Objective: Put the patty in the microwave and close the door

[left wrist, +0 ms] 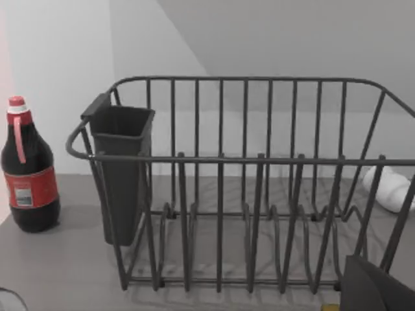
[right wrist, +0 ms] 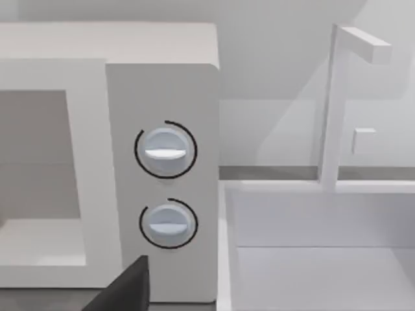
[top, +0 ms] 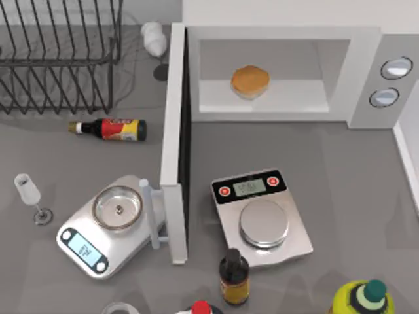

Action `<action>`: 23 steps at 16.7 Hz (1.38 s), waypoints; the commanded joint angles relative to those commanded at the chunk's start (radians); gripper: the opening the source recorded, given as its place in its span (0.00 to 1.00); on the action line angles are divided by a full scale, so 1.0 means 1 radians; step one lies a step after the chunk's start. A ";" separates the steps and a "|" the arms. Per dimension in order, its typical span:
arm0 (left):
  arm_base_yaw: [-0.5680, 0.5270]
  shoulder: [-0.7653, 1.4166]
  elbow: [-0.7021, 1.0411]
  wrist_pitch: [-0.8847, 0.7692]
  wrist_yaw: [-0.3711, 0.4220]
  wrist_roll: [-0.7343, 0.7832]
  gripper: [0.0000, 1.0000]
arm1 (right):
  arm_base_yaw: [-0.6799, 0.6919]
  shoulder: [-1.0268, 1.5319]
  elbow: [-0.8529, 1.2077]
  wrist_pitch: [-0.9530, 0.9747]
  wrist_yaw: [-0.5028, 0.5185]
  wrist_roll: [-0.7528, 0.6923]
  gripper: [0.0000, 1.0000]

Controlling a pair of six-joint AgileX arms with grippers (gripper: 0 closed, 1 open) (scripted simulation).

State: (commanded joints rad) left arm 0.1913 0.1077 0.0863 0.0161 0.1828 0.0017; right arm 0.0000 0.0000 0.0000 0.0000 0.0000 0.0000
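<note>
The golden-brown patty (top: 250,81) lies inside the white microwave (top: 366,72), on the pale floor of its cavity. The door (top: 174,131) stands wide open, swung out toward the table's front, with its bar handle (top: 152,216) on the left face. Two silver knobs (right wrist: 165,149) sit on the grey side panel. A dark edge of my left gripper (left wrist: 369,285) shows in the left wrist view, facing the dish rack. A dark edge of my right gripper (right wrist: 126,288) shows low in front of the microwave's knob panel.
A wire dish rack (top: 59,59) fills the back left. A sauce bottle (top: 111,129) lies beside the door. Two scales (top: 108,226) (top: 262,219) flank the door's end. A wine glass (top: 29,196) and bottles (top: 234,278) (top: 363,297) stand near the front.
</note>
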 joint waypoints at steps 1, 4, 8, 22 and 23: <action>-0.013 -0.016 0.003 -0.018 -0.009 0.000 0.00 | 0.000 0.000 0.000 0.000 0.000 0.000 1.00; -0.053 -0.083 0.010 -0.094 -0.046 -0.001 0.00 | 0.000 0.000 0.000 0.000 0.000 0.000 1.00; -0.070 -0.101 0.013 -0.112 -0.061 -0.001 0.00 | 0.000 0.000 0.000 0.000 0.000 0.000 1.00; -0.380 0.037 0.095 -0.060 -0.372 -0.002 0.00 | 0.000 0.000 0.000 0.000 0.000 0.000 1.00; -0.380 0.037 0.095 -0.060 -0.372 -0.002 0.00 | 0.000 0.000 0.000 0.000 0.000 0.000 1.00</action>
State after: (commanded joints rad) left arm -0.1886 0.1446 0.1817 -0.0438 -0.1897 0.0000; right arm 0.0000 0.0000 0.0000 0.0000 0.0000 0.0000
